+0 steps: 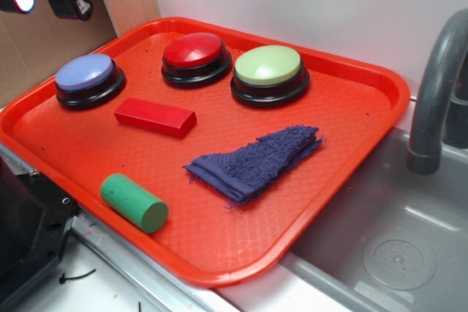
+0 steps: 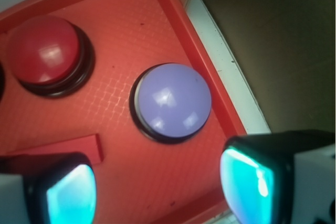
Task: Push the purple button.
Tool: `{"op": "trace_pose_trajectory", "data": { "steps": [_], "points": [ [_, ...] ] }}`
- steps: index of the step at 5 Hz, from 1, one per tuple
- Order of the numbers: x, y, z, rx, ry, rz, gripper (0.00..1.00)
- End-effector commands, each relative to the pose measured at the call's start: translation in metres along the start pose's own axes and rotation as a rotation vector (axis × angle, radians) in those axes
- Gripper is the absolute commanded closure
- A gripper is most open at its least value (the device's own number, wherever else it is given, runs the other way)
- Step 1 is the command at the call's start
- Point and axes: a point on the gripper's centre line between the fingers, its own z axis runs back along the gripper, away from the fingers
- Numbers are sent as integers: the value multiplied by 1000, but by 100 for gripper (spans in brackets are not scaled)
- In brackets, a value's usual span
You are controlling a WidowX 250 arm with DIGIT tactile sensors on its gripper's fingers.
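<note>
Orange plastic tray (image 1: 365, 107) sits beside a grey sink (image 1: 395, 253), white wall behind. Round lavender-capped purple button (image 2: 171, 102) rests dome-up at the tray's far-left corner, no long axis. Gripper (image 2: 157, 187) hangs above it, fingers spread wide, empty

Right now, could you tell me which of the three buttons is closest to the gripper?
The purple button, at the left end of the row: the gripper hangs open above it; the red and green buttons lie farther off.
</note>
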Motion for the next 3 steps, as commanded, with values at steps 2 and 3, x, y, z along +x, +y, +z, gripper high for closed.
{"op": "trace_pose_trajectory", "data": {
  "steps": [2,3],
  "points": [
    [-1,-16,52,-16,-60,-68,0],
    [-11,-26,56,-10,-88,-152,0]
  ]
}}
